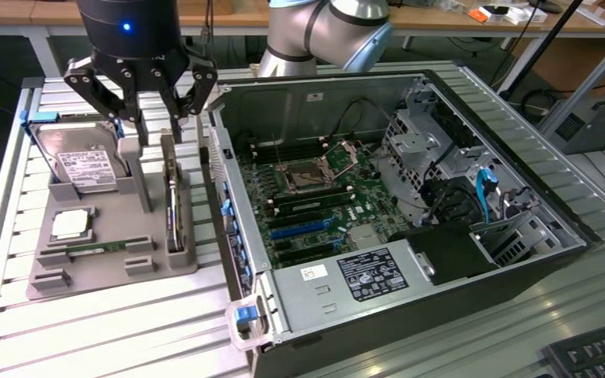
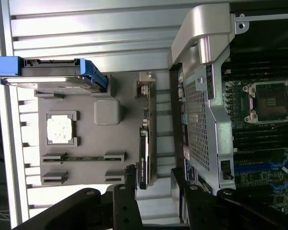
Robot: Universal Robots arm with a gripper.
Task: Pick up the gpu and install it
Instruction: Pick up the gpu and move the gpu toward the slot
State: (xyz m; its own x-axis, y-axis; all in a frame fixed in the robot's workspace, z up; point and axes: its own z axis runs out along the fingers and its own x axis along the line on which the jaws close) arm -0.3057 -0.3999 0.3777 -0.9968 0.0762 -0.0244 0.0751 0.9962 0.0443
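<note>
While the gripper hangs over the near half of the grey fixture tray, its fingers stand partly open and hold nothing. The gpu stands on edge in a slot along the side of the tray nearest the computer case, with its long axis running away from the fingers toward the far end of the tray. The fingers are above the gpu's near half and no contact is visible.

Seen from the wrist view, the gpu is a thin dark strip. One end of it lies between the two fingers, nearer to one than to the other.

On the same tray are a hard drive, a processor and a RAM stick. The tray rests on the slatted worktop just beside the open case, where the motherboard is exposed.
</note>
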